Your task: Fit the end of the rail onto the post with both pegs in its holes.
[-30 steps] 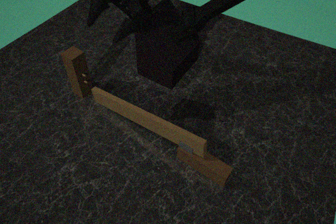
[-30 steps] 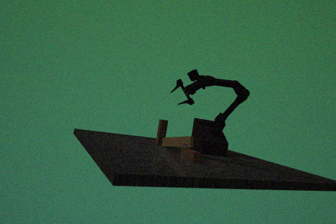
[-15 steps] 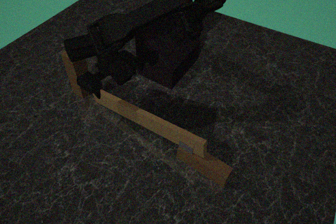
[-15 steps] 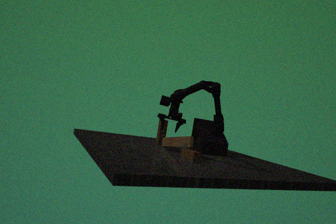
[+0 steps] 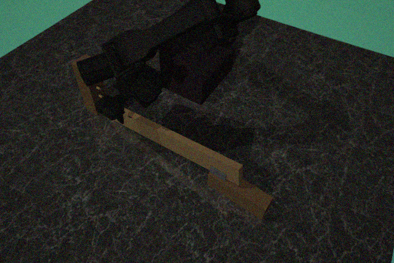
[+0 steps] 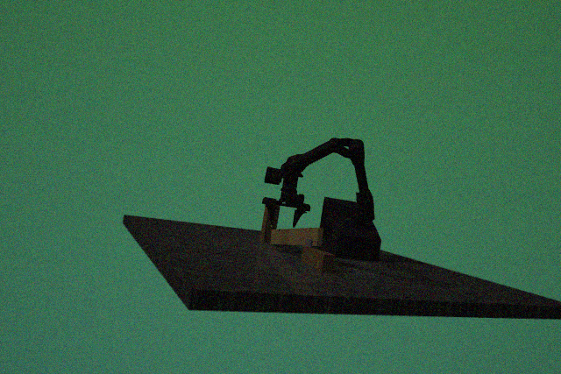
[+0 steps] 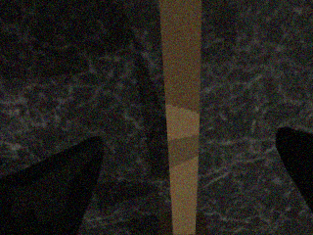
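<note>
The long wooden rail (image 5: pixel 184 146) (image 6: pixel 296 236) lies with its near end down on the table, in front of the short post (image 5: pixel 83 85) (image 6: pixel 266 227). Two pegs (image 5: pixel 99 92) stick out of the post, apart from the rail's end. The far end sits in the grey bracket (image 5: pixel 218 172) on the low footboard block (image 5: pixel 243 197) (image 6: pixel 318 257). My gripper (image 5: pixel 116 107) (image 6: pixel 285 218) (image 7: pixel 188 140) is open and empty. It hangs just above the rail's near end by the post. In the wrist view the rail (image 7: pixel 184 196) runs between the two fingers, clear of both.
The dark robot base block (image 5: pixel 191 66) (image 6: pixel 349 229) stands behind the rail's middle. The arm reaches over it toward the post. The dark marbled table (image 5: pixel 63 190) (image 6: pixel 226 270) ends in open green background on all sides.
</note>
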